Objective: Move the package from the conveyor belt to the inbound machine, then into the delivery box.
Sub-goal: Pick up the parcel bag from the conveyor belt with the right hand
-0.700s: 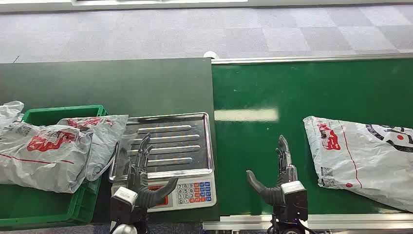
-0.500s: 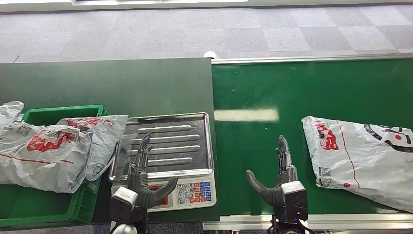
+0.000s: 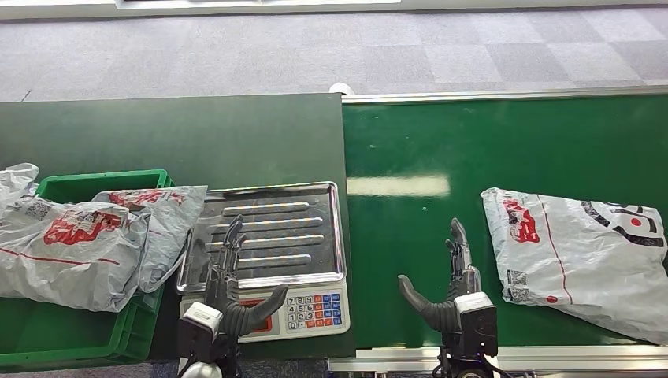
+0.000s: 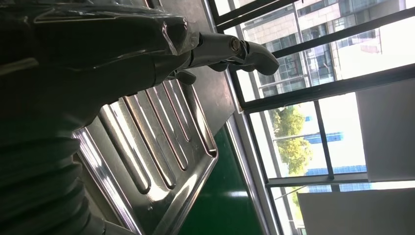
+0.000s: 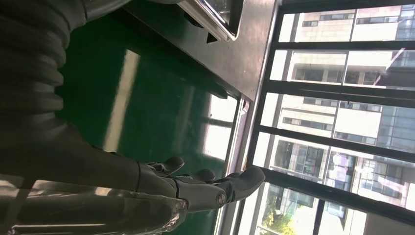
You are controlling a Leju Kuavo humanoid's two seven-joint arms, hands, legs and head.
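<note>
Right hand (image 3: 457, 287) is up over the near edge of the conveyor belt (image 3: 441, 142), fingers straight, thumb spread out to the side, holding nothing. Left hand (image 3: 232, 287) same posture over the near edge of the inbound machine (image 3: 264, 197), the scale with steel tray and keypad (image 3: 313, 309); also holding nothing. Left wrist view agrees: fingers (image 4: 235, 49) extended above the ribbed tray, nothing between them. Right wrist view: fingers (image 5: 215, 188) extended over bare green belt.

Package (image 3: 583, 256), a white poly mailer with red and black print, lies flat on the belt toward its right end, just beside the right hand but not touching it. Delivery box (image 3: 71, 335), the green crate at the left end, already holds two similar bags (image 3: 79, 236), one draped onto the tray's left edge.

Step, as I read it: pre-grasp, first leg (belt to scale) not started.

Next move needs: right hand reaching right and slightly forward to the mailer's near-left corner, getting under or pinching the film. The bag is soft and slippery, so a shallow pinch may slide off. The draped bag could foul the tray when the package lands.
</note>
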